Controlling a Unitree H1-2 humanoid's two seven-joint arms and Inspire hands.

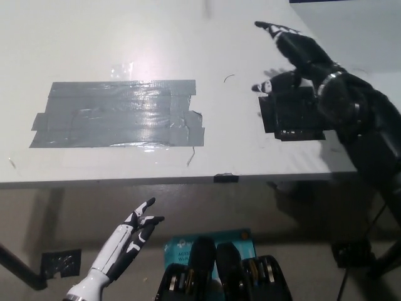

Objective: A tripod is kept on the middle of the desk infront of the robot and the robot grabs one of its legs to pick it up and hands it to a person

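The right hand (297, 56) is held open over the desk (94, 44), fingers spread, nothing gripped. The left hand (135, 232) is held open and empty below the desk edge.

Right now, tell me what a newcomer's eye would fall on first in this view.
The big patch of grey tape stuck on the white desk, left of middle, draws the eye first. Next comes the black right hand, open and empty, stretched over the desk's upper right by a black patch. The white left hand rests below the desk's near edge at lower left, fingers apart.
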